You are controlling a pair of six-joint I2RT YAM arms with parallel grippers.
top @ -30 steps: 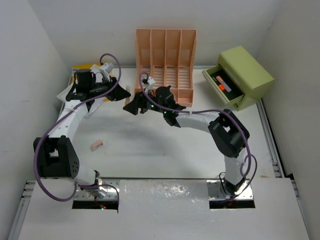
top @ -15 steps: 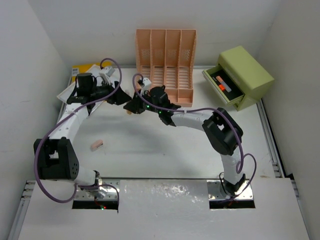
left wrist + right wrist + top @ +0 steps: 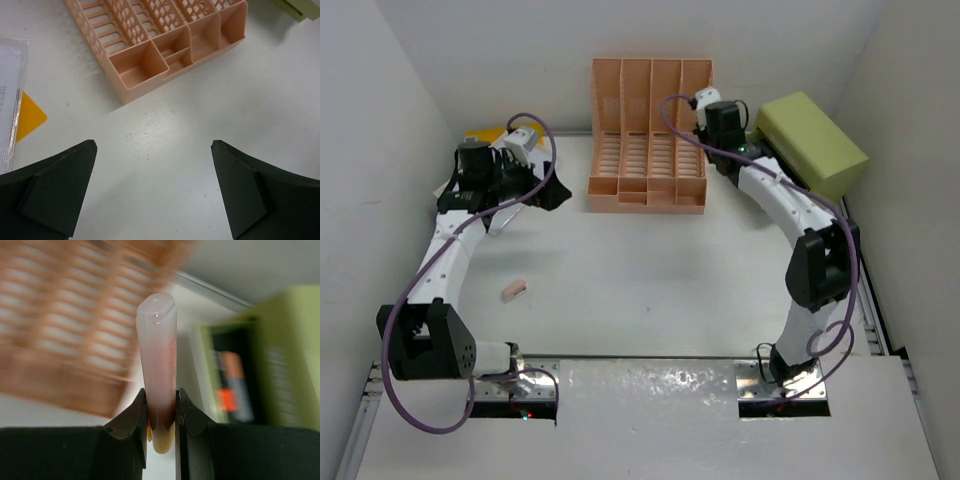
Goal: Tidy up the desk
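One desk (image 3: 650,280), one peach rack (image 3: 648,140), one green drawer box (image 3: 815,145), one pinkish tube (image 3: 158,355), one small pink block (image 3: 513,290)

A robotics lab booth: plain white walls (image 3: 500,60) enclose a rail-edged desk (image 3: 650,290) bearing a file rack (image 3: 648,140).

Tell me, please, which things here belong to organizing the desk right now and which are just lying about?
In the job: desk; pink tube, clamped in the right gripper; lime-green drawer box; peach file rack.
Lying about: small pink piece on the desk; papers and yellow sheet near the open left gripper.
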